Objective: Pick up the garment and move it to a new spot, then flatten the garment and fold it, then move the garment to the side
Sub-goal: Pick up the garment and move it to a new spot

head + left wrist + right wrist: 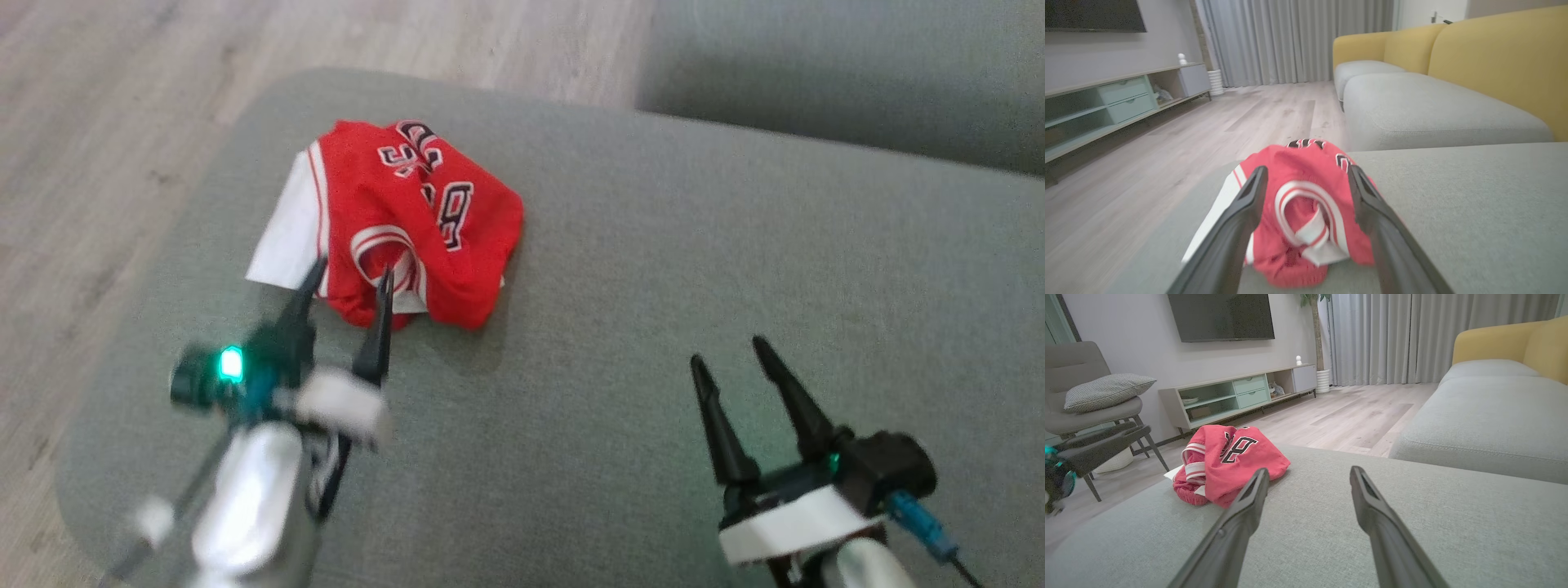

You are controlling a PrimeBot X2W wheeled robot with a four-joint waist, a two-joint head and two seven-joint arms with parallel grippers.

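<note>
I judge no step done: the garment lies crumpled, not yet lifted, at the cushion's far left, left pincer released at its near edge, right pincer released, well apart.

The left pincer, at the lower left of the head view, has two long black tapering fingers on a dark teal housing with a bright green light. Behind it come a white block and a glossy silver forearm. The right pincer, at the lower right, has matching black fingers, a white collar and a blue connector trailing a black cable.
</note>
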